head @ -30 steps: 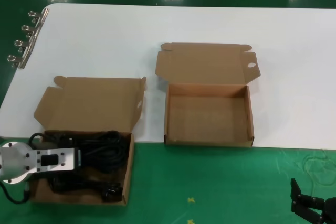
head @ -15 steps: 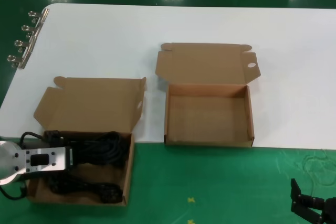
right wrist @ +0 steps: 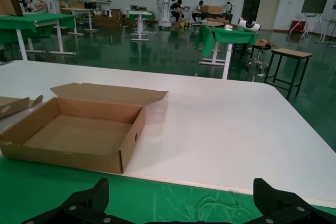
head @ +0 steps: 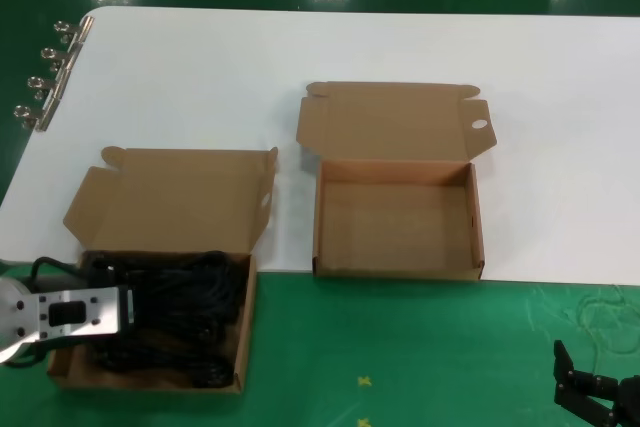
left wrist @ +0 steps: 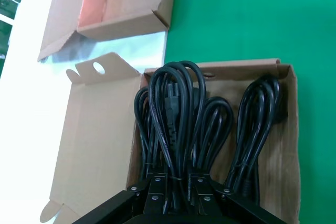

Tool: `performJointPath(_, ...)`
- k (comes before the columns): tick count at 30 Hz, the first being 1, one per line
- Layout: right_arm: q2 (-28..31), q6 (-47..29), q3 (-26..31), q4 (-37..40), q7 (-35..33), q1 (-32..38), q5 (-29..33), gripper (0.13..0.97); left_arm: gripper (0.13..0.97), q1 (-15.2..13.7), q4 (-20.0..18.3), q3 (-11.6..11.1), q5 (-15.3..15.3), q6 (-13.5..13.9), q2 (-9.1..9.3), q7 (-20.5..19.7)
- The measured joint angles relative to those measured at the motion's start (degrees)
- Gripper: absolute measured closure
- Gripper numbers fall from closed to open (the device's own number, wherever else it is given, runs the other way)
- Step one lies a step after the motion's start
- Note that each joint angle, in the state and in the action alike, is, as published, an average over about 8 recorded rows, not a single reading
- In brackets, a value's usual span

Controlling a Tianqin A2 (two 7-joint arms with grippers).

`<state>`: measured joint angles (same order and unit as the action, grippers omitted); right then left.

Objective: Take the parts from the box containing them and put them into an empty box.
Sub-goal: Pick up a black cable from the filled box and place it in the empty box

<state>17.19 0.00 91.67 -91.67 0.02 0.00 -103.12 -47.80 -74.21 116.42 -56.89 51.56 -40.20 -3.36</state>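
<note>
The left gripper [left wrist: 176, 195] fingers are buried among the cords [left wrist: 199, 129]; the grip cannot be judged.

Left gripper [head: 125, 309] sits on a silver metal block with small screws; right gripper [head: 596, 394] is all matte black plastic.

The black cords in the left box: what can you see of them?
The black cords look like rubbery power cables, bundled in long loops, with a moulded plug showing among them. They fill only part of the box containing them, an open brown cardboard mailer on the green mat. The left gripper reaches in among the loops; whether it grips any is hidden.
</note>
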Motion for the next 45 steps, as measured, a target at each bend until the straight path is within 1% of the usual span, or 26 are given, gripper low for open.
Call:
performJointPath(3,0.0,0.0,0.0,0.0,0.0,0.0,0.0,0.129,0.889,0.6,-2.1,-0.6,0.1,0.5,-0.29,-1.2)
performJointPath(6,0.0,0.0,0.0,0.0,0.0,0.0,0.0,0.129,0.889,0.7,-4.9,-1.1,0.6,1.4,-0.04,-3.0)
performJointPath(8,0.0,0.0,0.0,0.0,0.0,0.0,0.0,0.129,0.889,0.7,-6.8,-1.3,1.2,2.0,0.57,-4.4)
performJointPath(11,0.0,0.0,0.0,0.0,0.0,0.0,0.0,0.129,0.889,0.6,-9.6,-1.1,2.9,2.8,2.28,-6.6)
performJointPath(14,0.0,0.0,0.0,0.0,0.0,0.0,0.0,0.129,0.889,0.6,-11.8,-0.5,5.0,3.3,4.85,-8.6)
performJointPath(17,0.0,0.0,0.0,0.0,0.0,0.0,0.0,0.129,0.889,1.0,-13.8,0.3,7.7,3.3,8.16,-10.3)
performJointPath(21,0.0,0.0,0.0,0.0,0.0,0.0,0.0,0.129,0.889,1.9,-15.9,1.7,12.8,3.1,13.62,-12.4)
performJointPath(24,0.0,0.0,0.0,0.0,0.0,0.0,0.0,0.129,0.889,2.1,-16.3,2.8,17.1,2.7,18.13,-13.5)
performJointPath(27,0.0,0.0,0.0,0.0,0.0,0.0,0.0,0.129,0.889,1.8,-15.1,3.7,21.1,1.7,22.51,-13.7)
performJointPath(29,0.0,0.0,0.0,0.0,0.0,0.0,0.0,0.129,0.889,1.2,-13.2,4.2,23.4,0.5,25.09,-13.1)
performJointPath(31,0.0,0.0,0.0,0.0,0.0,0.0,0.0,0.129,0.889,0.6,-10.9,4.6,25.2,-1.0,27.29,-12.0)
performJointPath(33,0.0,0.0,0.0,0.0,0.0,0.0,0.0,0.129,0.889,-0.1,-8.4,4.9,26.6,-2.7,29.08,-10.6)
performJointPath(35,0.0,0.0,0.0,0.0,0.0,0.0,0.0,0.129,0.889,-0.9,-5.9,5.2,27.6,-4.5,30.56,-9.0)
performJointPath(38,0.0,0.0,0.0,0.0,0.0,0.0,0.0,0.129,0.889,-1.9,-2.7,5.2,28.4,-6.7,32.3,-6.9)
performJointPath(45,0.0,0.0,0.0,0.0,0.0,0.0,0.0,0.129,0.889,-4.0,3.1,4.4,29.5,-10.5,35.21,-3.3)
